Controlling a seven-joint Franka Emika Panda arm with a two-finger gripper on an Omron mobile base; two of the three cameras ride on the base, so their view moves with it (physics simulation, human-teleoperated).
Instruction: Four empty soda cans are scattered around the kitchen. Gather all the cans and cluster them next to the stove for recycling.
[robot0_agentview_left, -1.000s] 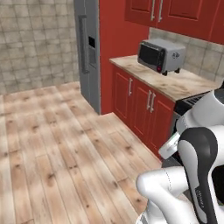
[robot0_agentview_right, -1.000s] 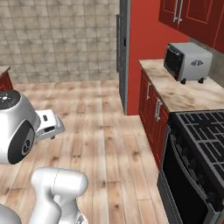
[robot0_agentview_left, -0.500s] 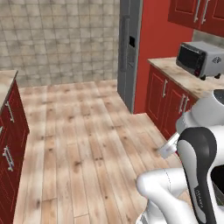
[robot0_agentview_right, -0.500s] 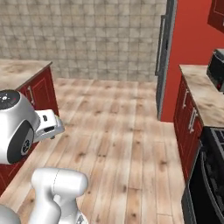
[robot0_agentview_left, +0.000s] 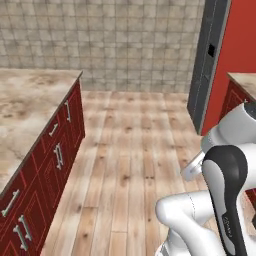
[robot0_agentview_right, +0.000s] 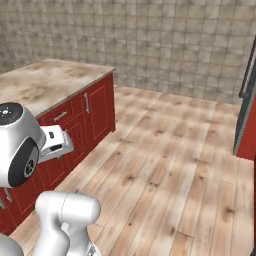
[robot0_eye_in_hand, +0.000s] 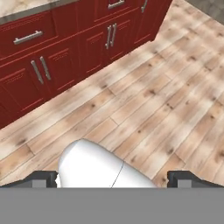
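- The gripper (robot0_eye_in_hand: 112, 177) stood with its jaws fully apart and nothing between them; the two dark fingertips (robot0_eye_in_hand: 43, 178) sat wide at the bottom of the hand view, over bare plank floor (robot0_eye_in_hand: 166, 109).
- The arm (robot0_agentview_left: 225, 200) was folded close over the base, hand pointed down at the floor. Judged a carrying posture, kept compact because no reach was called for here.
- No soda can could be found in any view, and no stove either. The task's things lay somewhere outside what the cameras covered.
- To the robot's left ran an island of red cabinets (robot0_agentview_right: 97, 107) under a beige marble counter (robot0_agentview_left: 25, 110). No can stood on the visible stretch of countertop.
- The hand view looked at the cabinet fronts (robot0_eye_in_hand: 57, 57) and their metal handles (robot0_eye_in_hand: 28, 37), near but apart from the gripper.
- A tan tiled wall (robot0_agentview_left: 110, 45) closed the far end; a dark grey fridge (robot0_agentview_left: 207, 60) stood at the right beside a red panel.
- Judgement: the search phase was in hand, no can yet gathered by this hand. The jaws were probably left wide so a can could be taken as soon as one was found.
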